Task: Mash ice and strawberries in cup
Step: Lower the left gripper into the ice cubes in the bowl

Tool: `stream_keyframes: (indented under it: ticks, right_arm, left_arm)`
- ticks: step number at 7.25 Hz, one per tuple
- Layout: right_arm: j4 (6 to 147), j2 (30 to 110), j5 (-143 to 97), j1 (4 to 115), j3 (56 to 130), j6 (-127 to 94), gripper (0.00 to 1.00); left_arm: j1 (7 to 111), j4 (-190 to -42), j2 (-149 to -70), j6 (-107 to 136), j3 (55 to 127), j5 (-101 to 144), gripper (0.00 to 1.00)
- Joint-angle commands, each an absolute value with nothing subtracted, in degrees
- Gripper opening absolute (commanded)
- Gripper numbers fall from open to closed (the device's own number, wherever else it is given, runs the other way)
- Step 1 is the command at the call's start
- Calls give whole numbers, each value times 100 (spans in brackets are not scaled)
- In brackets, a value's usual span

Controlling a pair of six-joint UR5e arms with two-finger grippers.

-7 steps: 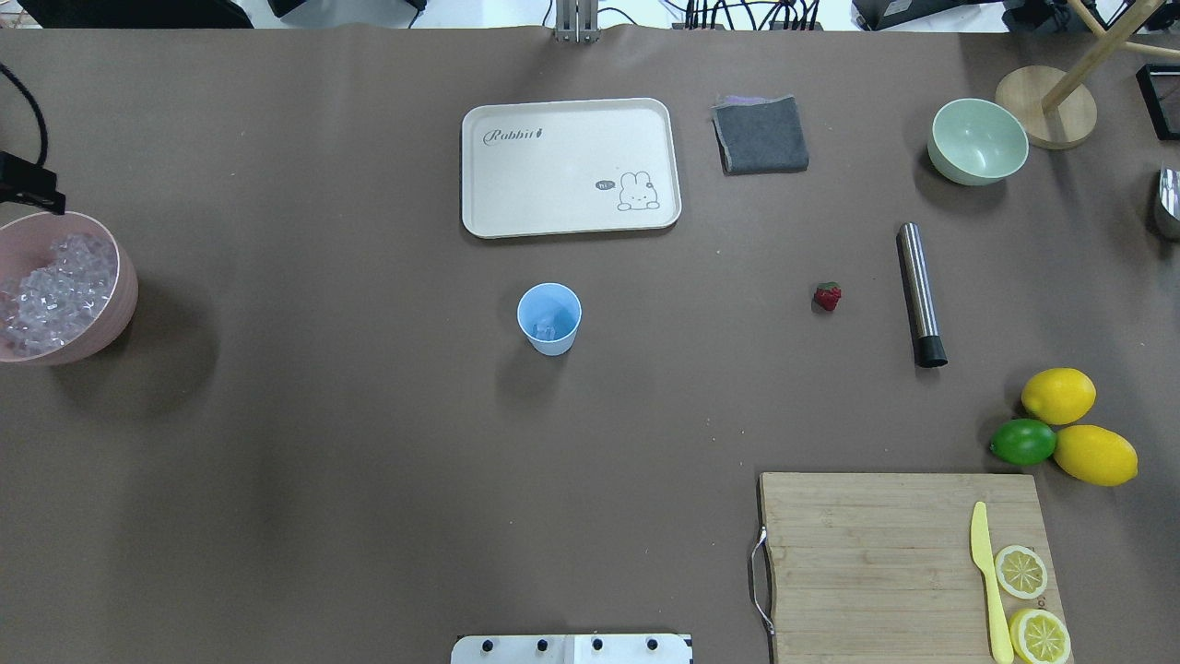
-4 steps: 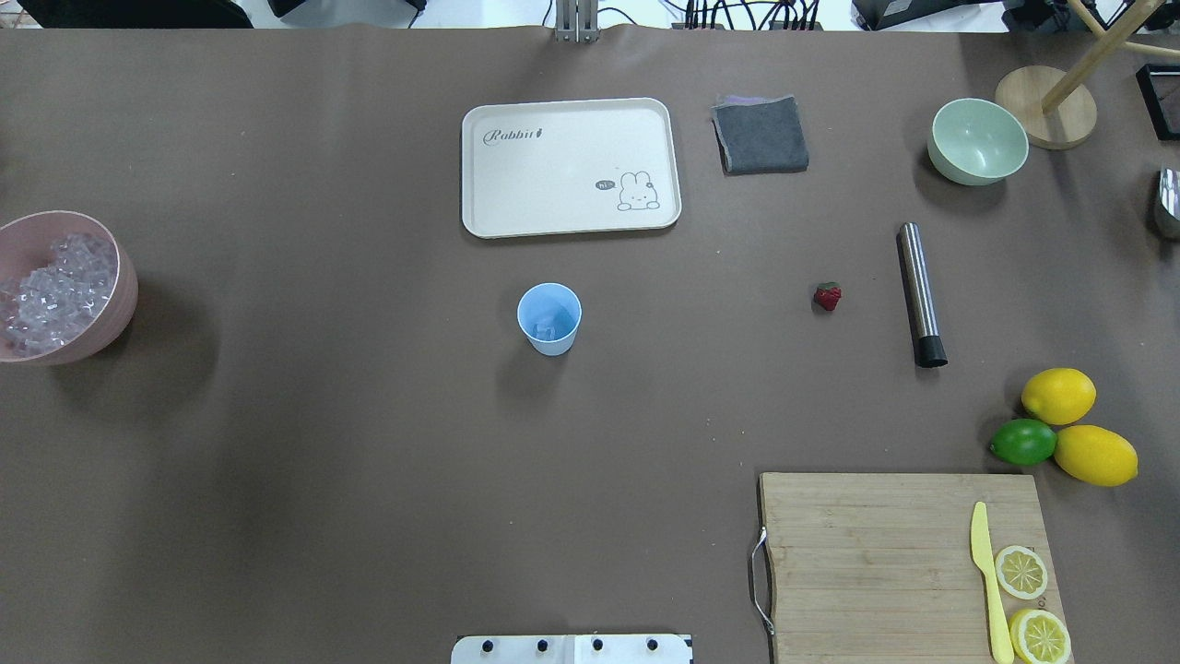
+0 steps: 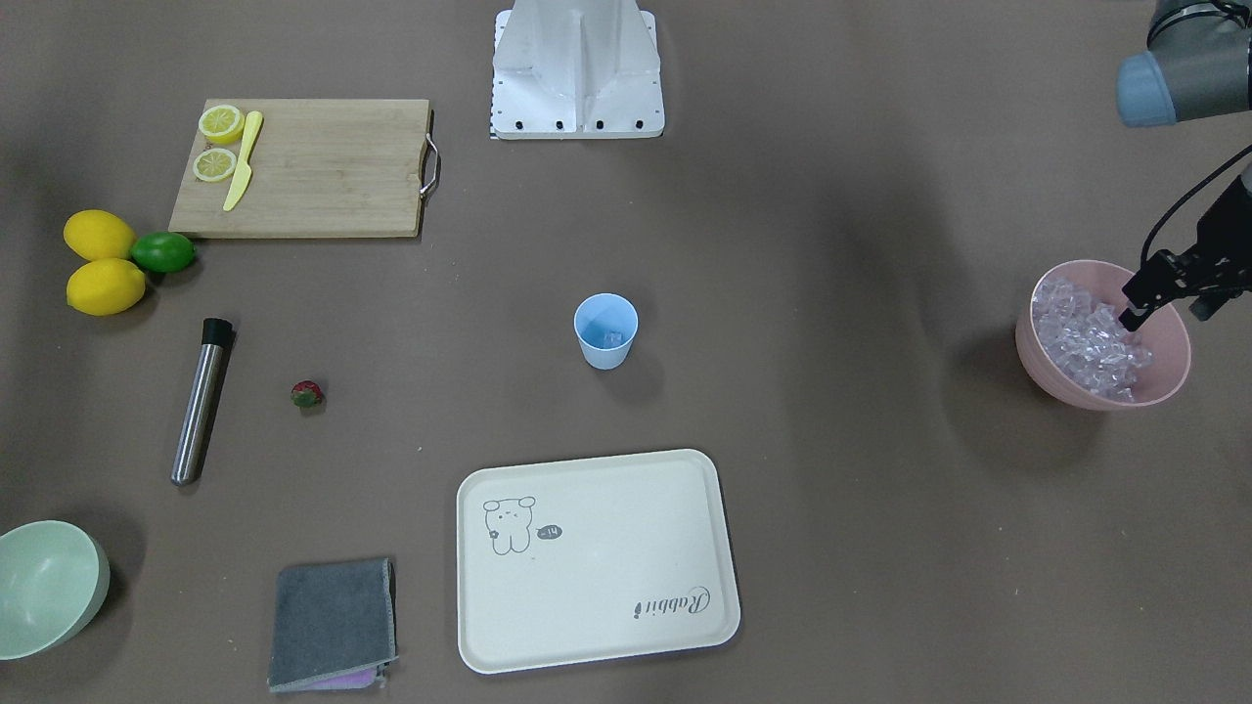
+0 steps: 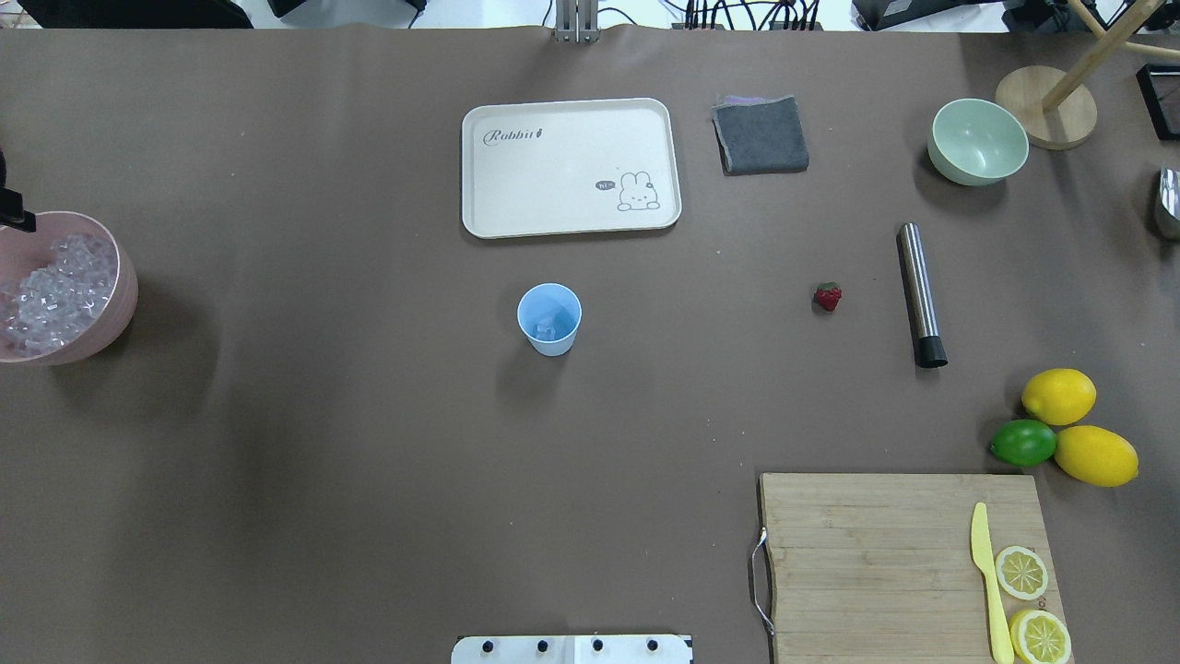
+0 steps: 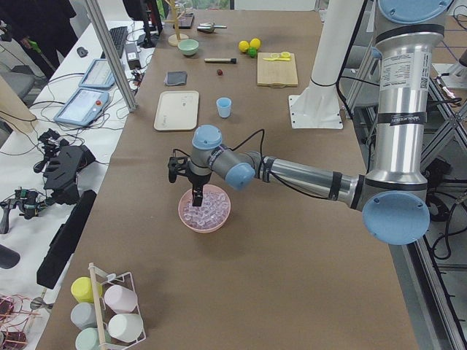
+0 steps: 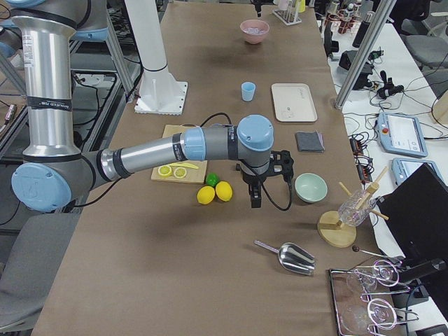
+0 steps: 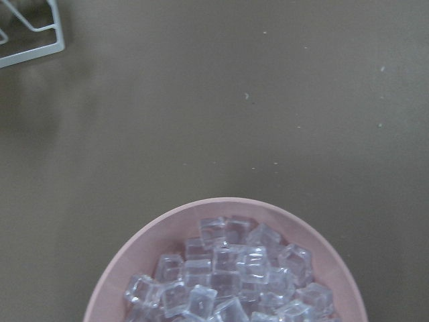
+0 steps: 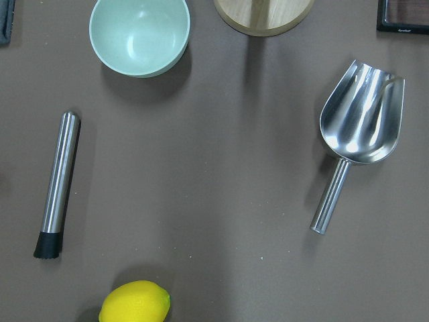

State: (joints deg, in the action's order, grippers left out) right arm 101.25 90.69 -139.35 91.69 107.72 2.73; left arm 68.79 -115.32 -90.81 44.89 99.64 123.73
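The light-blue cup [image 4: 549, 318] stands mid-table with one ice cube [image 4: 546, 326] inside. More ice [image 3: 1081, 337] fills the pink bowl [image 4: 124, 286] at the table's left end. My left gripper [image 3: 1167, 311] hangs over that bowl's far rim, its fingers apart and empty; the left wrist view shows the ice [image 7: 228, 275] just below. The strawberry [image 4: 828, 297] lies on the table right of the cup. My right gripper [image 6: 254, 201] shows only in the exterior right view, hovering near the lemons; it is open.
A steel muddler [image 4: 920, 295] lies right of the strawberry. A cream tray [image 4: 570, 166], grey cloth [image 4: 761, 136] and pale green bowl [image 4: 977, 140] sit behind. Two lemons [image 4: 1058, 395] and a lime [image 4: 1022, 442] lie by the cutting board [image 4: 876, 553]. A metal scoop [image 8: 362, 124] lies far right.
My left gripper slipped out of the overhead view's left edge, then came back partly at the pink bowl's far rim. Nothing on the table has moved.
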Motion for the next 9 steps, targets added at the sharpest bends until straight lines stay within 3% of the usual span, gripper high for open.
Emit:
stream_keyframes:
  ticks: [1,9]
  right_arm:
    - [10125,9053,-13922,9149,10749,264,100]
    - [10125,9088,-13922,9141,10723,264,100]
  left_arm:
    - [6715,-11593,-9316,4456,9669,12375,97]
    - [6706,-12217,-9290,4570,8877,12428,97]
